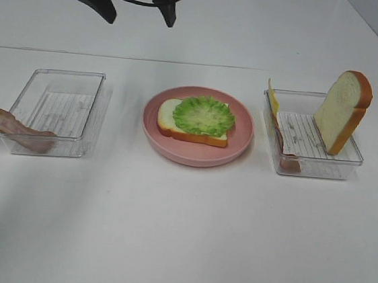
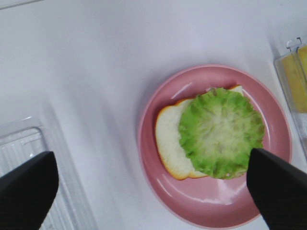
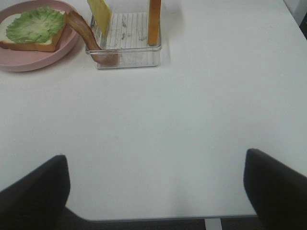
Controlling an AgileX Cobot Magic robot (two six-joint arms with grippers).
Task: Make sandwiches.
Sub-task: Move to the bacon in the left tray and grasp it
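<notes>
The half-built sandwich sits bang in the middle for us: a white toy bread slice with orange-brown crust [image 1: 168, 118] lying flat on a round pink plate [image 1: 194, 154], with a ruffled green lettuce leaf [image 1: 204, 115] on top that covers most of it. Just to the right of the plate there's a clear plastic tray [image 1: 321, 167] holding a second bread slice [image 1: 341, 113], which stands on edge and leans to one side. In that tray there's also a yellow cheese slice [image 1: 273, 96] propped at the plate-side wall, and a brownish-pink strip [image 1: 288, 162] along that same wall. On the other side of the plate we've got another clear plastic tray [image 1: 57, 104], with a wavy brownish-pink bacon strip [image 1: 14, 130] draped over its outer front corner, one end on the white table [image 1: 179, 235]. The left gripper [image 2: 151, 158] hangs high above the plate, fingers spread wide with nothing in them. The right gripper [image 3: 156, 191] is over bare table, well apart from the right tray, also spread wide and empty.
</notes>
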